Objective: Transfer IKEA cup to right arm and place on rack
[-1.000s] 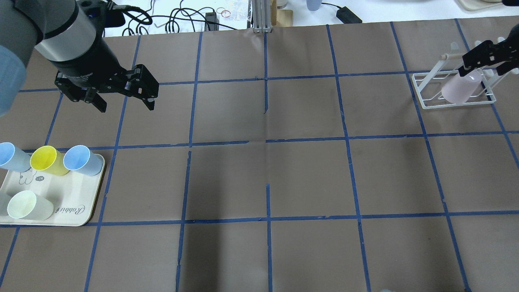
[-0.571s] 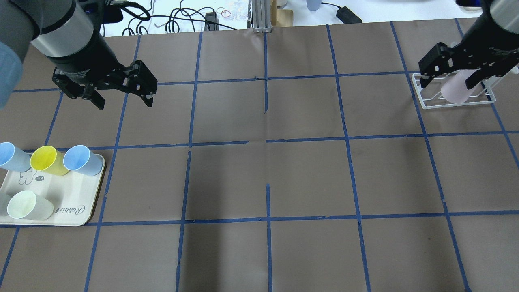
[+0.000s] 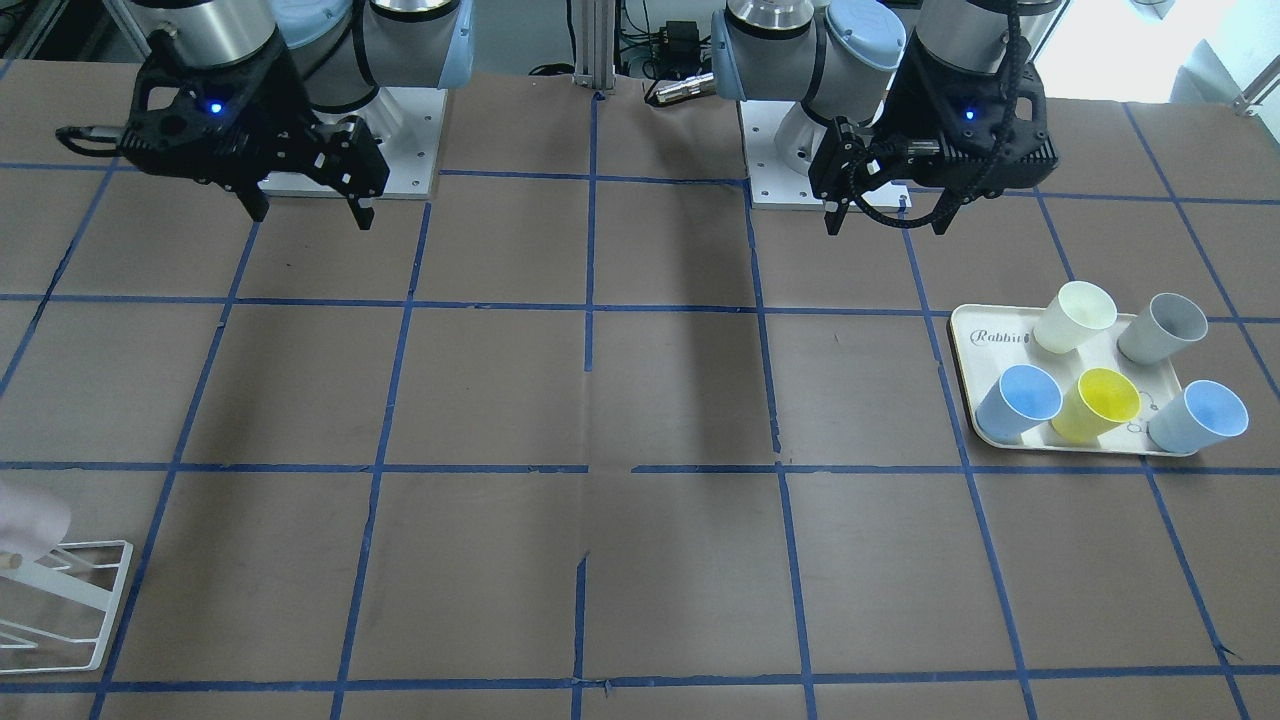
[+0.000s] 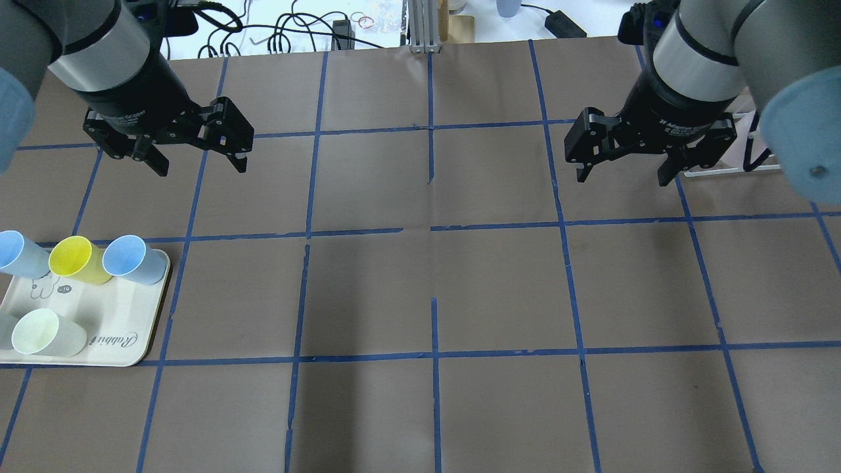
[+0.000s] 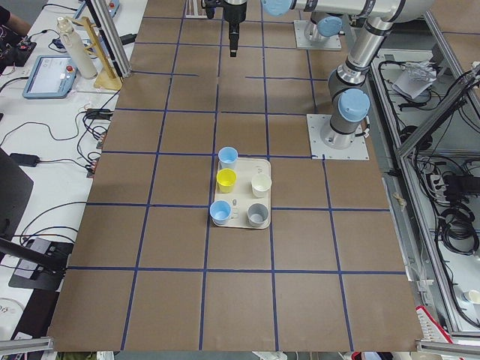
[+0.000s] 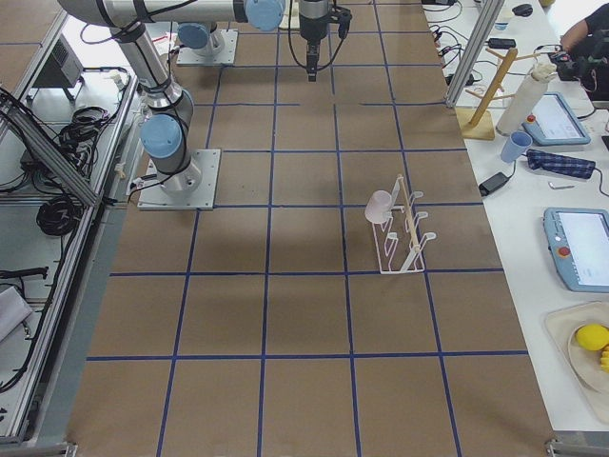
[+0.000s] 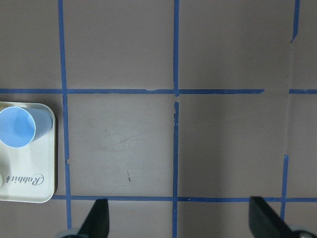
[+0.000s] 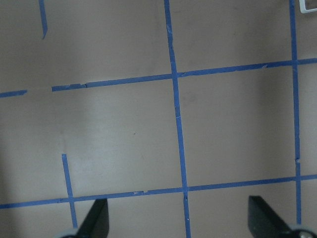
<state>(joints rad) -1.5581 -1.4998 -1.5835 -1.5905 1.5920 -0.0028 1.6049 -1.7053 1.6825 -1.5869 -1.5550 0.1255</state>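
Observation:
The pale pink IKEA cup [image 6: 381,203] hangs tilted on the white wire rack [image 6: 404,238], free of both grippers. The cup also shows at the left edge of the front view [image 3: 25,522], above the rack [image 3: 75,590]. In the overhead view my right arm hides nearly all of the rack; only its front bar [image 4: 719,173] shows. My right gripper [image 4: 622,177] is open and empty, left of the rack and above the table; it also shows in the front view [image 3: 310,215]. My left gripper [image 4: 200,169] is open and empty over the far left of the table.
The cream "Rabbit" tray [image 4: 112,315] lies at the near left and holds two blue cups, a yellow cup [image 4: 72,257], a cream-white cup [image 4: 39,332] and a grey cup [image 3: 1165,325]. Both wrist views show mostly bare brown paper with blue tape lines.
My right gripper has drawn away from the rack and moved left toward the table's middle, open, leaving the pink cup on the rack. My left gripper has barely shifted.

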